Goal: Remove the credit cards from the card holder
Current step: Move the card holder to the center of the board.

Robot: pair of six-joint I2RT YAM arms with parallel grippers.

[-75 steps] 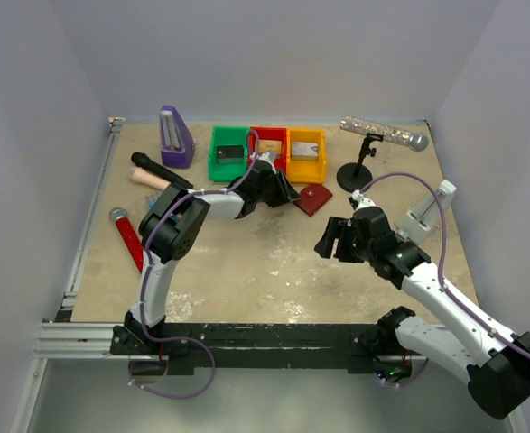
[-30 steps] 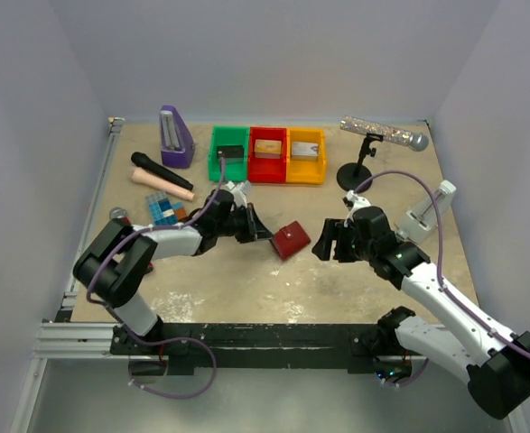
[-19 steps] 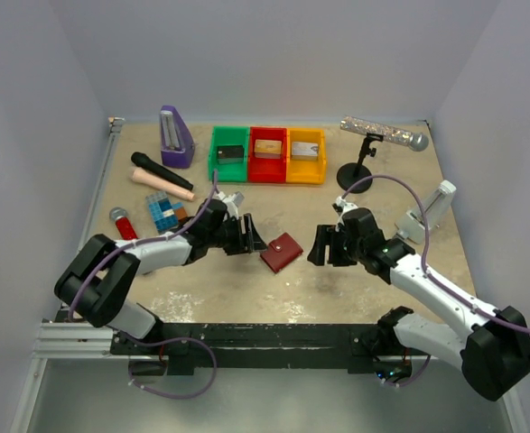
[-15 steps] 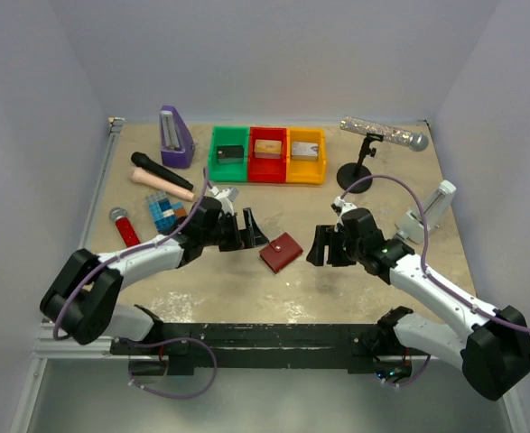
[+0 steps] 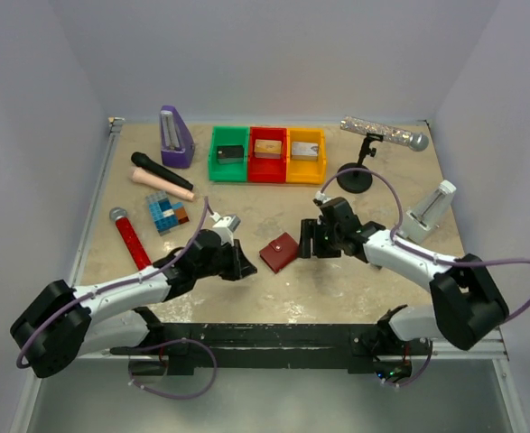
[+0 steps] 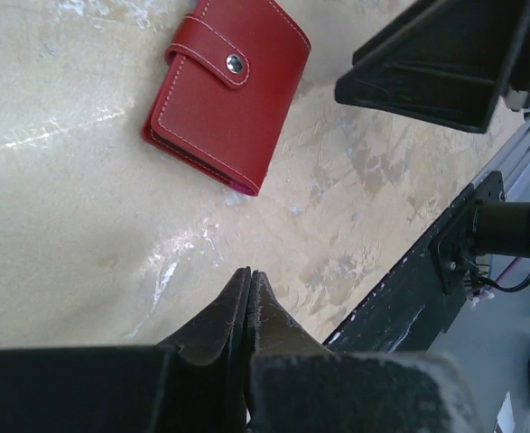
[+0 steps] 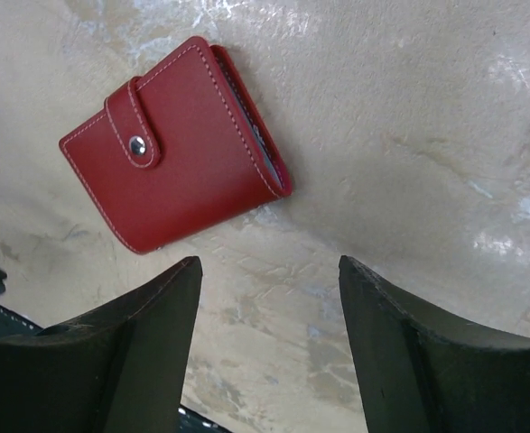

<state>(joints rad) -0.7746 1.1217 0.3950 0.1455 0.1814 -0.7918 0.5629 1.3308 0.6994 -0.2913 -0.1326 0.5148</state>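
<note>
The card holder (image 5: 280,252) is a dark red wallet lying flat on the table, snapped shut by its tab; it also shows in the left wrist view (image 6: 228,90) and the right wrist view (image 7: 179,194). The credit cards are hidden inside it. My left gripper (image 5: 243,266) rests just left of the holder, apart from it, its fingers pressed together on nothing (image 6: 249,272). My right gripper (image 5: 308,242) hovers just right of the holder, open and empty (image 7: 269,262), with the holder lying beyond its fingertips.
Green (image 5: 229,153), red (image 5: 267,152) and yellow (image 5: 305,153) trays stand at the back, each with a small block. A purple metronome (image 5: 175,137), a black microphone (image 5: 161,171), a red microphone (image 5: 131,236) and a tiled block (image 5: 166,213) lie left. A microphone stand (image 5: 355,176) is at the back right.
The left gripper carried the holder from near the trays to mid-table, let it go, drew back and shut. The right gripper moved left, close to the holder.
</note>
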